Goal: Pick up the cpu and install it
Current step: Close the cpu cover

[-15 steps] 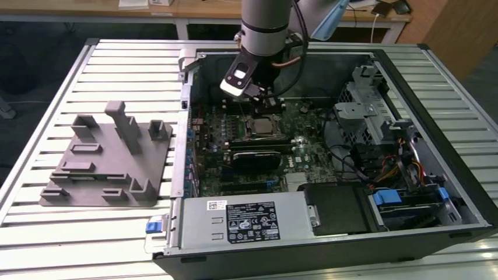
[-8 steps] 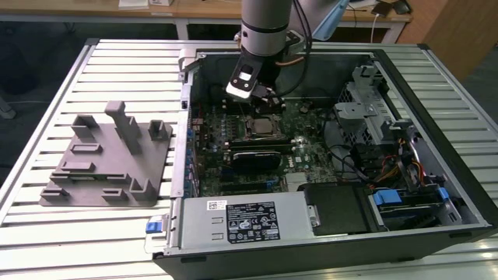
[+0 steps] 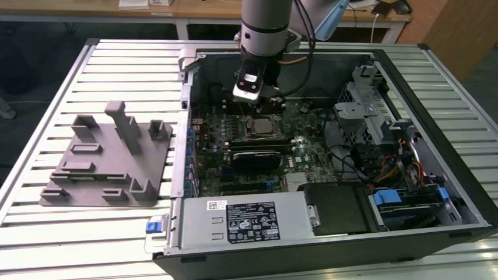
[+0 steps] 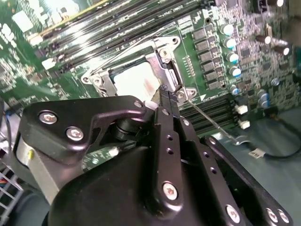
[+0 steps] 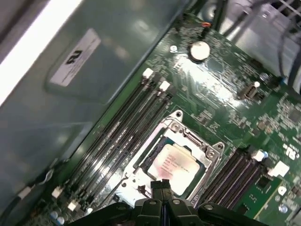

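Note:
The cpu (image 3: 262,125) lies flat in the motherboard socket inside the open computer case, its pale metal top showing inside the socket's metal frame (image 5: 186,136). The cpu (image 5: 176,162) shows in both wrist views, bright in the second one (image 4: 134,80). My gripper (image 3: 258,98) hangs a little above the board, just behind the socket in the exterior view. Its fingers (image 5: 160,184) are pressed together with nothing between them, and their tips (image 4: 165,92) stand over the socket's edge. A thin metal lever (image 4: 211,120) runs out from the socket's side.
Memory slots (image 5: 117,136) run beside the socket. A black heatsink-like block (image 3: 257,156) sits in front of it, the power supply (image 3: 241,221) nearer still, and drive cages with cables (image 3: 389,134) at the exterior view's right. A grey fixture (image 3: 109,157) stands on the slatted table at the left.

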Available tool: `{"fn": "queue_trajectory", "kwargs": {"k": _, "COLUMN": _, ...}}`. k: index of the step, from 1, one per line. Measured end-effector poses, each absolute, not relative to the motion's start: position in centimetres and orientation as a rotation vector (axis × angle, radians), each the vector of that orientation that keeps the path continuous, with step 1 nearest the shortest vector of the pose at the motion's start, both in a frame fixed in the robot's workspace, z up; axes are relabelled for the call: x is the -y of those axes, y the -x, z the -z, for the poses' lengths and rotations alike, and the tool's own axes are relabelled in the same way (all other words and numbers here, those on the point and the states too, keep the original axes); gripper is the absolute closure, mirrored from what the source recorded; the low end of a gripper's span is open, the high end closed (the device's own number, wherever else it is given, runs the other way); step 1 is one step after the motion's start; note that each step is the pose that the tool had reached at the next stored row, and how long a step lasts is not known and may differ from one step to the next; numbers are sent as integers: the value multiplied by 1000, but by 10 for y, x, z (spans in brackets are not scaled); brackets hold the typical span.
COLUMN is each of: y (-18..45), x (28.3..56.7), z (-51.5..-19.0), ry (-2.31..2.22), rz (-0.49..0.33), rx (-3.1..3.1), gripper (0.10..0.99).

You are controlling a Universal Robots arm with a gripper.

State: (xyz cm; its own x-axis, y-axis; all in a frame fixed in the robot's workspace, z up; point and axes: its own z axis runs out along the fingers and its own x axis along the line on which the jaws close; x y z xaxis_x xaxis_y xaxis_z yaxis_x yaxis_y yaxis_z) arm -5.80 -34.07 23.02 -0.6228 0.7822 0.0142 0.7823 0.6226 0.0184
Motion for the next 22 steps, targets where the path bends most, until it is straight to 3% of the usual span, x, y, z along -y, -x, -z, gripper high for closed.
{"fn": "queue_trajectory", "kwargs": {"k": 22, "y": 58, "x": 341, "z": -230, "ry": 772, "rz": 34, "rx": 3036, "gripper": 980}}
